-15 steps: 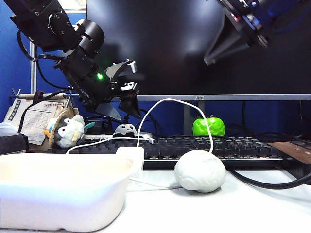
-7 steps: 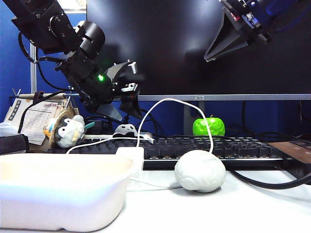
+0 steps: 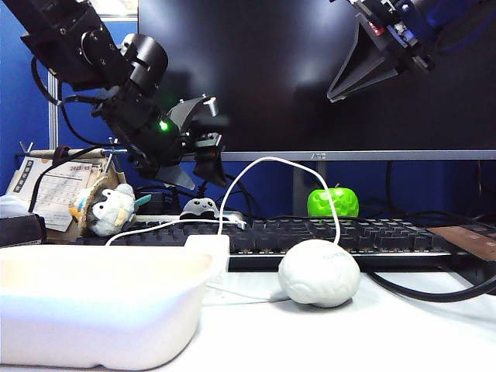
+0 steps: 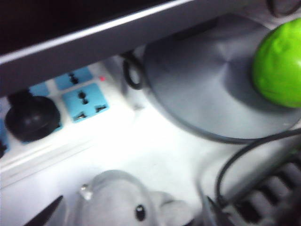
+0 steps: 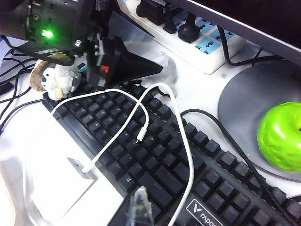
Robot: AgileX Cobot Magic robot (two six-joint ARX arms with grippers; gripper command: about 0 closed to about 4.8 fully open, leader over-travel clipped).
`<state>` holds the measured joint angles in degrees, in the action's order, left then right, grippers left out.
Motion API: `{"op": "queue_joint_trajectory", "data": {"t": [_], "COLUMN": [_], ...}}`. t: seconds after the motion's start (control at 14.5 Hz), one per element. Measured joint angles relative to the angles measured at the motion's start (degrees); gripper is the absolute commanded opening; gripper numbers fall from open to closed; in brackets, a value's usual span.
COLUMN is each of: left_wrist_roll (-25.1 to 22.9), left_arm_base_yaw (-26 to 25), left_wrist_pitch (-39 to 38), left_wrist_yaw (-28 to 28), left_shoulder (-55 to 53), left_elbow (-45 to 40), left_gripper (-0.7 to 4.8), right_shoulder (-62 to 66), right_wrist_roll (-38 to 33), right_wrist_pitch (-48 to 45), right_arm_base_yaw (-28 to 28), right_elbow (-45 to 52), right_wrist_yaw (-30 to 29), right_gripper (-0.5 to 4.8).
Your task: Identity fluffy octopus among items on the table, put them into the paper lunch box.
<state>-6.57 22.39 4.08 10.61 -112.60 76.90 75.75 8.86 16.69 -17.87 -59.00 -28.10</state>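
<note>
The fluffy octopus (image 3: 200,207), a small black and white plush, sits behind the keyboard. In the left wrist view the octopus (image 4: 124,202) looks pale grey with one dark eye. My left gripper (image 3: 197,180) hangs open just above it, and in its own view the left gripper (image 4: 129,219) has one fingertip on each side of the plush, not touching. The paper lunch box (image 3: 101,310), a wide white tray, stands at the front left. My right gripper (image 3: 341,85) is raised high at the right with its fingers together, and nothing is in the right gripper (image 5: 139,205) above the keyboard.
A black keyboard (image 3: 325,232) with a white cable (image 3: 267,160) over it crosses the middle. A white brain-shaped ball (image 3: 318,272) lies in front, a green apple (image 3: 332,202) sits on the monitor stand (image 4: 211,94), and a grey-white plush (image 3: 110,209) and power strip (image 4: 70,94) are behind.
</note>
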Motion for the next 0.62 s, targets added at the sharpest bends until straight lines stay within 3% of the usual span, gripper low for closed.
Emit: {"op": "queue_joint_trajectory", "data": {"t": [0.27,0.62], "left_wrist_roll": [3.13,5.35], "left_arm_base_yaw": [0.00,-0.02], "left_wrist_pitch": [0.17,2.40], "left_wrist_yaw": [-0.39,-0.39], "left_shoulder": [-2.25,-3.06], "left_elbow": [0.00,0.00], "left_gripper": [4.37,4.36], "right_shoulder": [0.00,0.00], "right_wrist_roll": [0.00,0.00], "right_wrist_pitch": [0.33,1.29], "right_arm_base_yaw": [-0.02,-0.02], "right_elbow": [0.00,0.00], "right_wrist_yaw": [0.00,-0.09], "right_gripper": [-0.06,-0.06]}}
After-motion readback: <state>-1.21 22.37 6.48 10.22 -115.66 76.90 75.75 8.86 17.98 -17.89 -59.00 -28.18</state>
